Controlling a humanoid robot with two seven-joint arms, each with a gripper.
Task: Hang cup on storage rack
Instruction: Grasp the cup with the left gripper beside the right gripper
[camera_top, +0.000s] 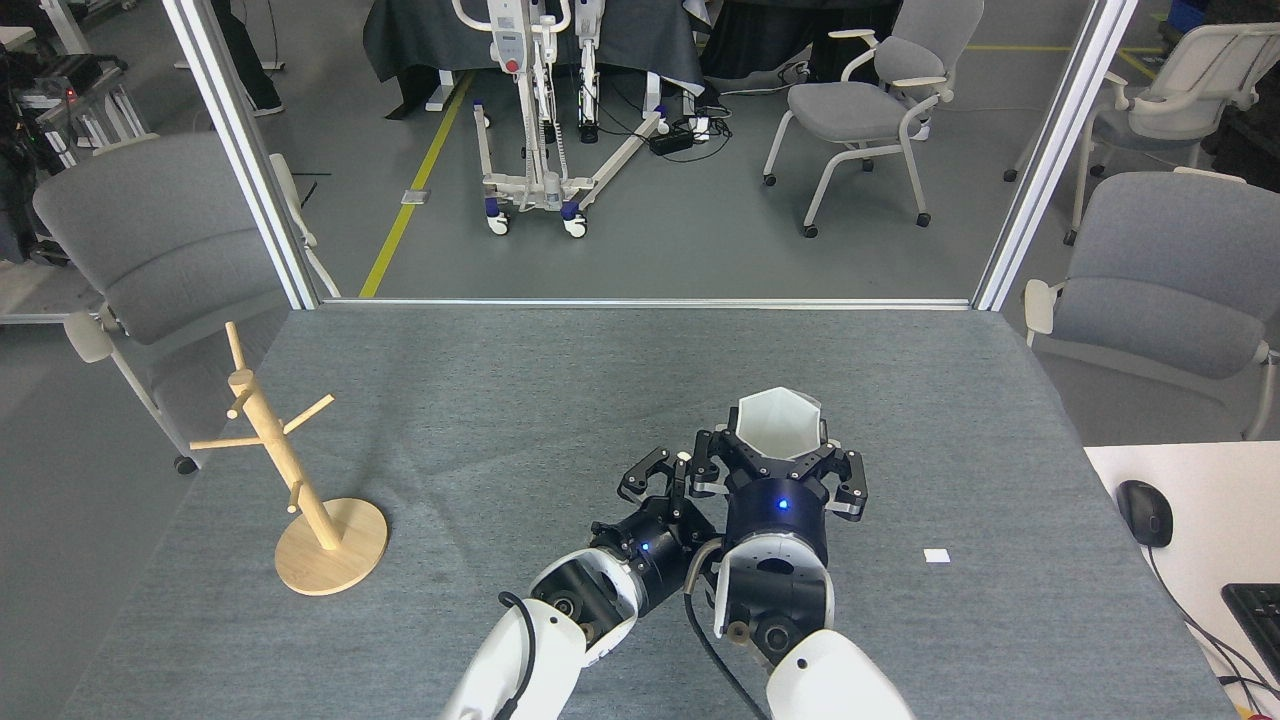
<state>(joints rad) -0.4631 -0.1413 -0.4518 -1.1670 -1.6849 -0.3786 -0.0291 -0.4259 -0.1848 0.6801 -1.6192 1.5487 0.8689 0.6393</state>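
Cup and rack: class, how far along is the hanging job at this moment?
Done: the cup is off the table, gripped by the right pincer. In hand: the open left pincer sits right beside it, possibly for a handover. Left: the rack stands far to the left with every peg bare, so carrying and hanging remain.

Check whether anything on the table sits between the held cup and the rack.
Nothing on the table does. The cup is in the right gripper; only the open left gripper hovers beside it toward the rack.
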